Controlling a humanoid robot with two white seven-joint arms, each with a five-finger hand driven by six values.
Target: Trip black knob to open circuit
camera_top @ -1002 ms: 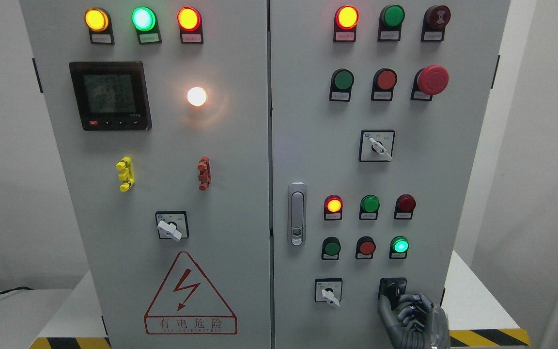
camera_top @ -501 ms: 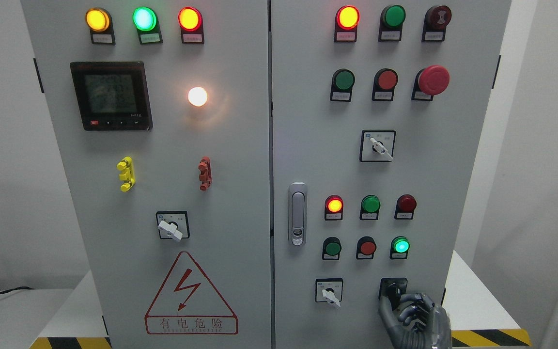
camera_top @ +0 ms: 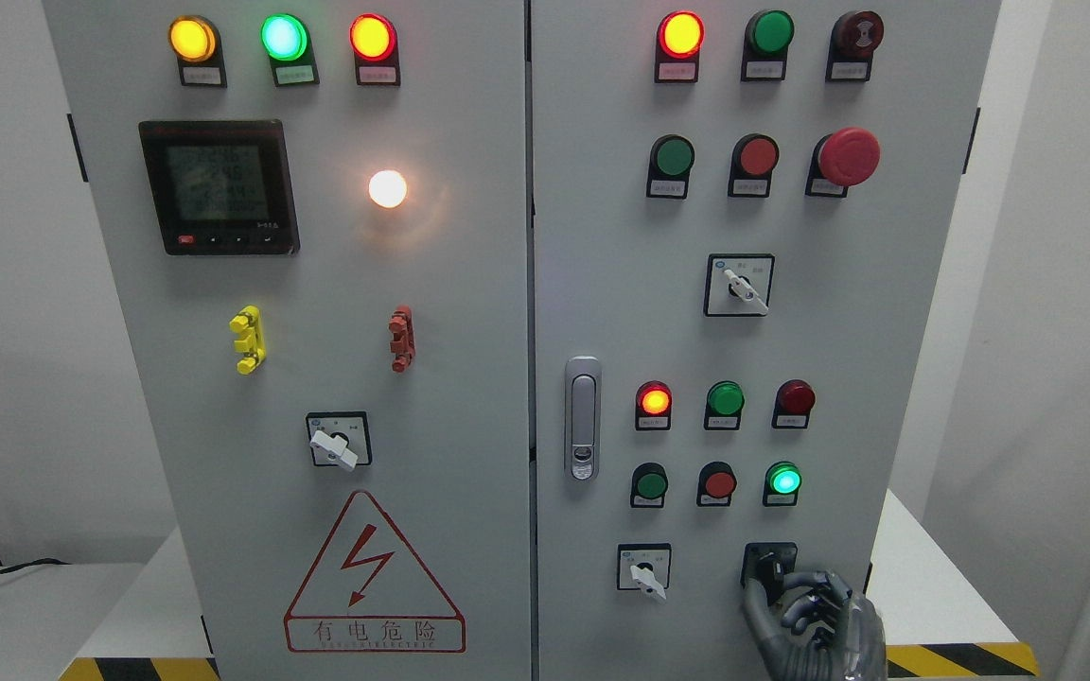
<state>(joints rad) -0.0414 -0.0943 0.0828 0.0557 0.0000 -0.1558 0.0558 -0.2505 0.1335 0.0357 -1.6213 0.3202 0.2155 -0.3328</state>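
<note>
A tall grey cabinet fills the view, its two doors dotted with lamps, push-buttons and rotary switches. The black knob sits at the bottom right of the right-hand door, in a black square plate, just right of a white-handled switch. The right hand reaches up from the lower right corner, and its dark metal fingers are curled around the knob's lower part, covering most of it. It appears to be gripping the knob, though exactly how firmly the fingers pinch it is hidden by the hand itself.

To do this step well, I would judge the hand should keep its pinch square on the knob and turn from the wrist, not drag sideways, so the fingers do not slip off. A green lamp glows just above. The left hand is out of sight.
</note>
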